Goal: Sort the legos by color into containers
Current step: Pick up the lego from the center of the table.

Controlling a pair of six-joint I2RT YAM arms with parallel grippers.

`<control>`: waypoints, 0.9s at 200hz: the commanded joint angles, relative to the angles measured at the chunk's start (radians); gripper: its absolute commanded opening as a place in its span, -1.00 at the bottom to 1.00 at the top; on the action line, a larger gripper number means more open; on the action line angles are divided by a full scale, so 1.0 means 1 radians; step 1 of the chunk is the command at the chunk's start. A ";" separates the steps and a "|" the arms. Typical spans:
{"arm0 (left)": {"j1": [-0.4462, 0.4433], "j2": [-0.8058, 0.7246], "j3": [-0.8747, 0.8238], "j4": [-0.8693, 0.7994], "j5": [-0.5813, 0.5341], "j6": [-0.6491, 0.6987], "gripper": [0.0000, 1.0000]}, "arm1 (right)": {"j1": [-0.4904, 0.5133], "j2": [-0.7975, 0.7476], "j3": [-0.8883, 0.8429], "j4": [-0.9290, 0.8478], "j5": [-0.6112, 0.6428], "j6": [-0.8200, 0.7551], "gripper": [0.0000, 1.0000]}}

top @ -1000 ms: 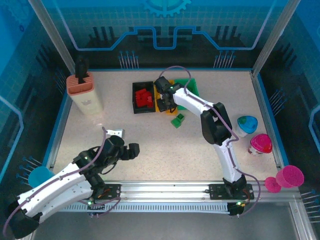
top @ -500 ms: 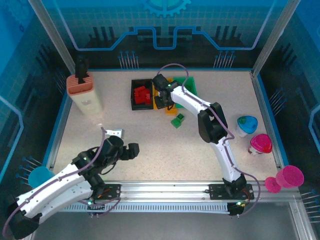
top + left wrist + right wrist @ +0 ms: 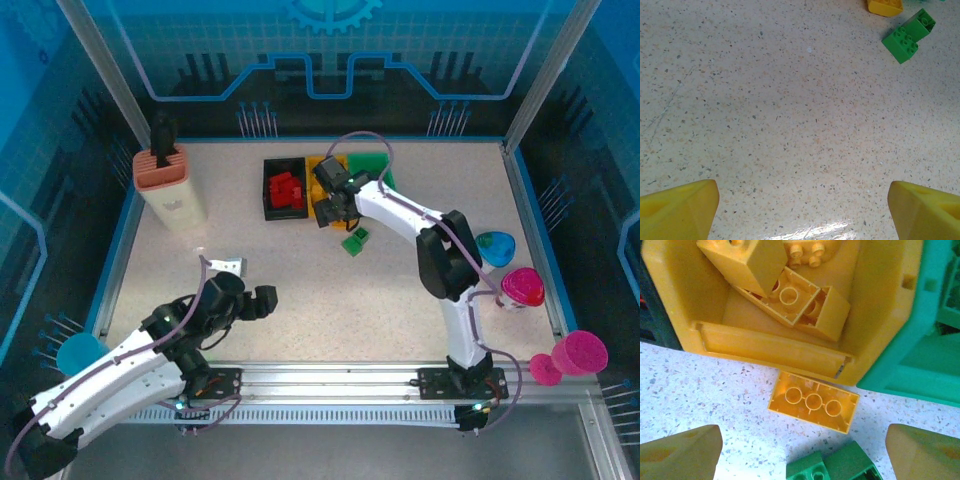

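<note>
Yellow-orange bin (image 3: pixel 770 349) is sitting right below the right pincer (image 3: pixel 802 440), and it's got a small heap of yellow bricks (image 3: pixel 790 295) inside, tipped every which way. One loose yellow brick (image 3: pixel 813 402) didn't land in there though. It's lying underside up on the desk (image 3: pixel 330 290), just beside the bin's near wall, three hollow tubes showing. The right pincer is spread wide with nothing between the fingers, so it's released, not gripping anything.

Green bin (image 3: pixel 935 340) is pushed up against the yellow-orange one on one side, and the black bin (image 3: pixel 268 190) is on the other side with a bunch of red legos (image 3: pixel 288 190) in it. All three sit in a row toward the far middle of the desk. Two green legos (image 3: pixel 355 240) are out on the desk in front of the bins, close to the loose yellow brick, touching each other.

Left pincer (image 3: pixel 262 298) is way back near its own base, well apart from all that. Its fingers are spread too, with just bare speckled desk between them. From its wrist camera, the green pair is up in the far corner.
</note>
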State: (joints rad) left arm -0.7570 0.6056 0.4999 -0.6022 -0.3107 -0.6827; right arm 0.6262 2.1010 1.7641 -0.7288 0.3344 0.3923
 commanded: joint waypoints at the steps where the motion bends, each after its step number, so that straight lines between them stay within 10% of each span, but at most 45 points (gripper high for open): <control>1: -0.006 -0.008 -0.017 -0.011 -0.017 -0.012 0.77 | -0.012 -0.023 -0.043 0.028 0.009 0.044 0.70; 180: -0.005 -0.021 -0.015 -0.027 -0.028 -0.008 0.77 | -0.052 0.170 -0.005 0.031 -0.064 0.122 0.72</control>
State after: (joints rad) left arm -0.7567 0.5926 0.4908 -0.6090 -0.3183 -0.6823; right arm 0.5903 2.2307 1.7294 -0.6861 0.2810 0.4946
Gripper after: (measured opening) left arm 0.886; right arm 0.866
